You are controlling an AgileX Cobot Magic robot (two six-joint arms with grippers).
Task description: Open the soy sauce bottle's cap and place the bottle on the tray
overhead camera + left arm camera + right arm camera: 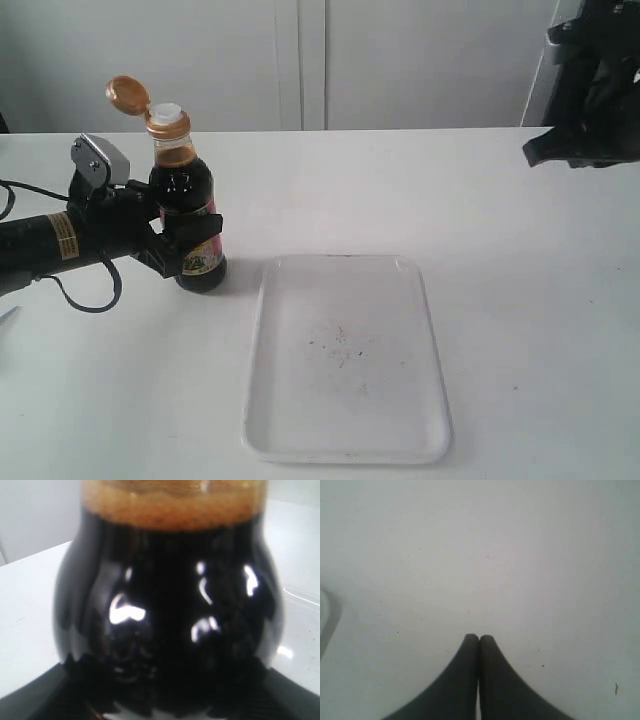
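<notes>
In left hand [188, 250], soy sauce bottle [186, 190] (cap [127, 95] open), beside tray [385, 400].

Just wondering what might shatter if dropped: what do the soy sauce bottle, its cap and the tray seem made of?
The soy sauce bottle: clear, glossy, sharp highlights; glass or hard plastic, unclear. The cap: likely plastic, gold-orange sheen, thin hinged flip-top. The tray: probably plastic, smooth white, moulded rounded rim.

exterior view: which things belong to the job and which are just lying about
Job: soy sauce bottle, its flipped-open cap, tray, left end effector gripping the bottle.
Just there: right end effector, shut, off to the side; white table.
</notes>
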